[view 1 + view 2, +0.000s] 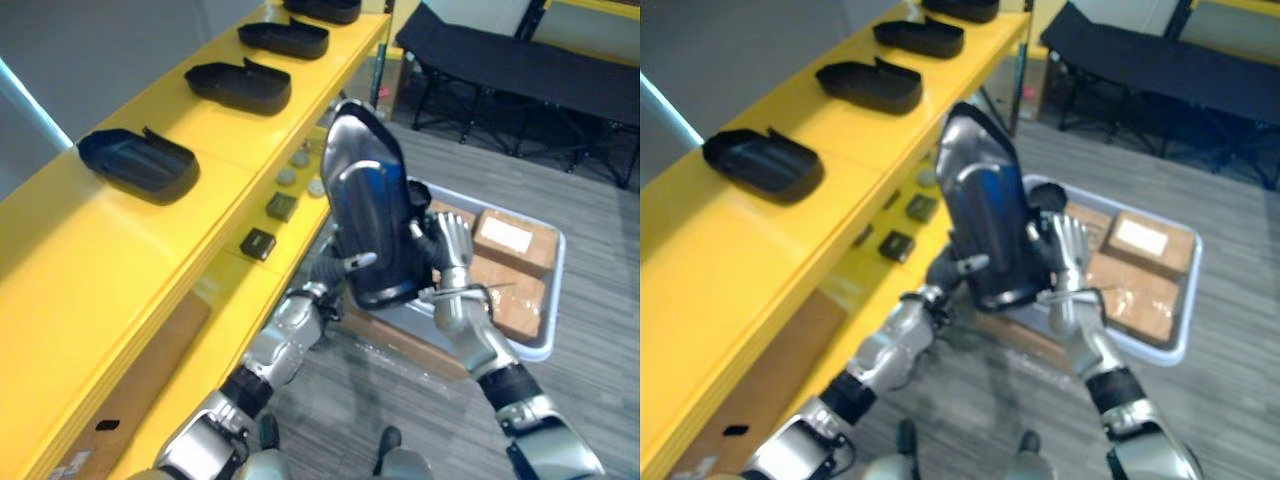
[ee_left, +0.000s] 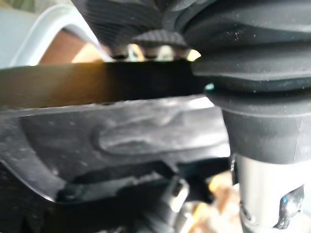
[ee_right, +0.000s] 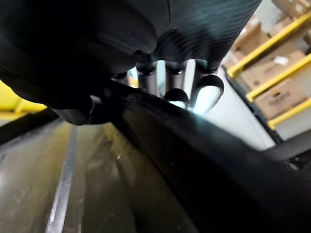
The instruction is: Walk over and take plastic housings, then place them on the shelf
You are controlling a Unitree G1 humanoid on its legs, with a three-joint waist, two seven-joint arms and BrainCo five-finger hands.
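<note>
- Eye views: A black housing [image 1: 370, 210] stood on end above a grey bin [image 1: 555, 270] of boxes [image 1: 505, 235]. The right hand [image 1: 452, 250] gripped one side; the left hand was open at the other. More housings [image 1: 140, 160] lay on the yellow shelf [image 1: 100, 270].
- Left wrist view: The housing pressed tight against the left hand.
- Right wrist view: The fingers [image 3: 176, 80] hooked over the housing's edge.

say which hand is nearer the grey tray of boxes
Right: the right hand is by the grey tray's near edge; the left hand is beyond the held housing, on the shelf side.
</note>
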